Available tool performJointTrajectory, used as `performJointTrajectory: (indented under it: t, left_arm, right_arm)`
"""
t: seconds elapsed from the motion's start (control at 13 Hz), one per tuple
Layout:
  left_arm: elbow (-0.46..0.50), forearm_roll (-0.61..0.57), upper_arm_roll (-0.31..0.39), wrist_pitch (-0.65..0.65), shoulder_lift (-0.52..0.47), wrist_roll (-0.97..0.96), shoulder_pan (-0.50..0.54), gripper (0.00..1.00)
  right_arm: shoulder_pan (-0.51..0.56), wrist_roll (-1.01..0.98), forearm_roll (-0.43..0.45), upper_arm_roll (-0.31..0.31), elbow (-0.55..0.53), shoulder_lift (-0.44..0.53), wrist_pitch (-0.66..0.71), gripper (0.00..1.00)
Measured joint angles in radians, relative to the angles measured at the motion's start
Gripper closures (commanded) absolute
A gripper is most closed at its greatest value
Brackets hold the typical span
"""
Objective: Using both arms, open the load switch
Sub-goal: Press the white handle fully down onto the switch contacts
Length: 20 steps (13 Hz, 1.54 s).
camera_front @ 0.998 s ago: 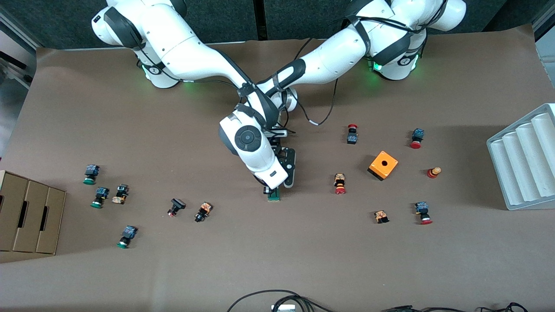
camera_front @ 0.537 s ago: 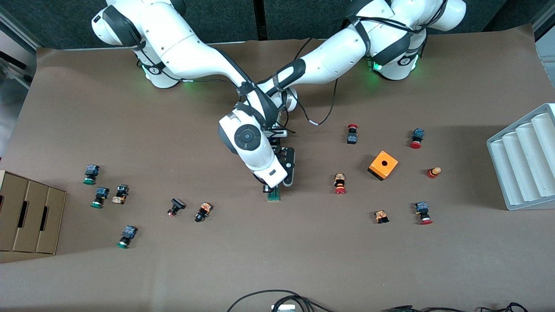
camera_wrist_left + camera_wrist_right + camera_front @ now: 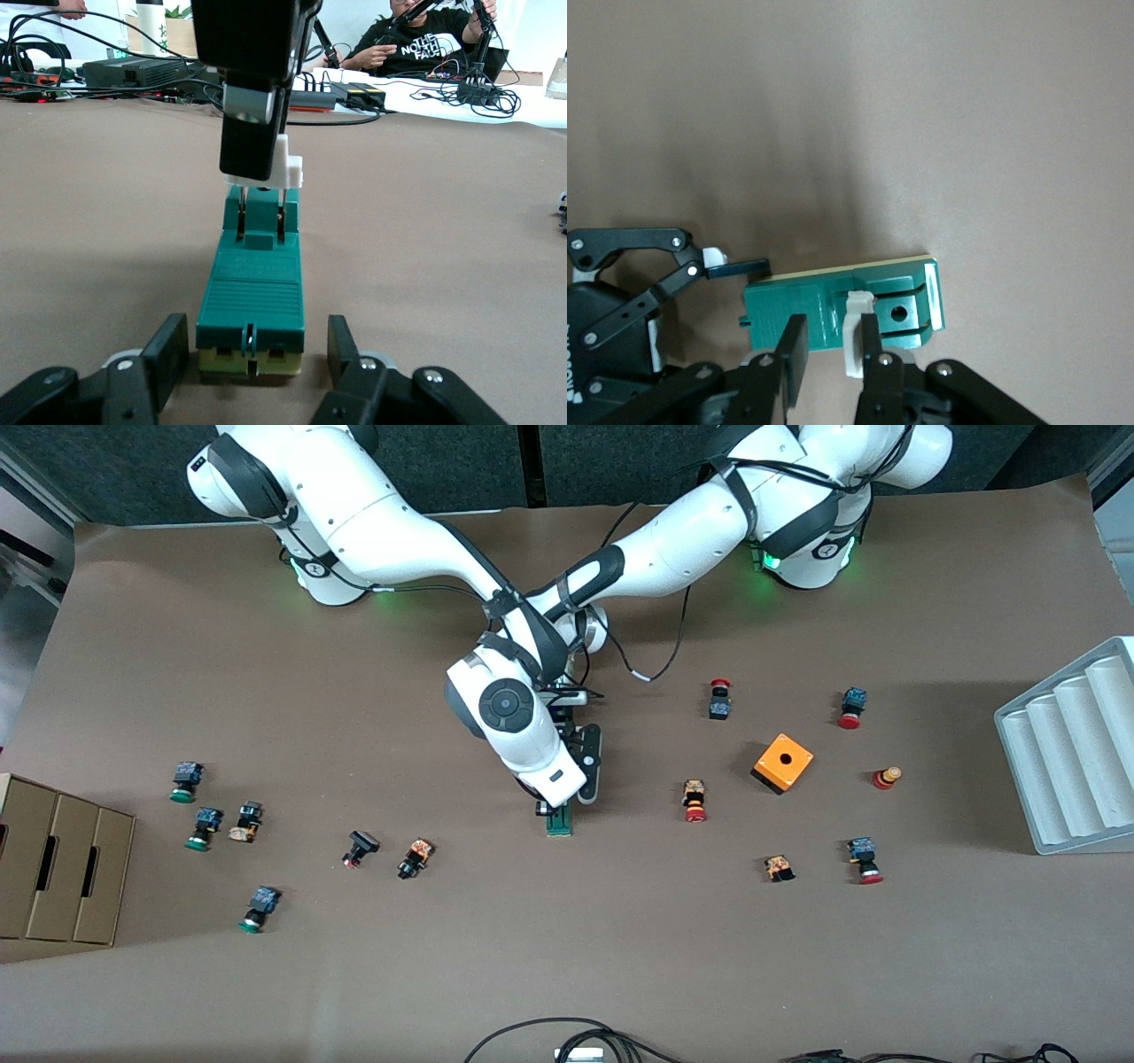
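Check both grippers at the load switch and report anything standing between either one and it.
Nothing visible does. The left gripper is open at one end of the load switch, fingers on either side of it. The right gripper is part open at the white sliding piece at the switch's other end. The nearest buttons lie well apart.

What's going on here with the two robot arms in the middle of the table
Both arms are working on the green load switch lying mid-table. The left gripper is low at one end, its fingers flanking the switch body. The right gripper, reaching down from above, is part open at the white sliding piece. The orange cube sits untouched.
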<state>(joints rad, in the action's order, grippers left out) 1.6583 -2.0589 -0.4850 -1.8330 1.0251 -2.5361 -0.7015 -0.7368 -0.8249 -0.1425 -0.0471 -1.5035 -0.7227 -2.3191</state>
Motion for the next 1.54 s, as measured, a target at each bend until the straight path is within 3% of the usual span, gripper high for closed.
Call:
performJointTrajectory:
  t: [1.54]
  left_arm:
    - [0.000, 0.000, 0.000, 0.000, 0.000, 0.000, 0.000, 0.29]
  right_arm:
    - [0.000, 0.000, 0.000, 0.004, -0.042, 0.021, 0.001, 0.69]
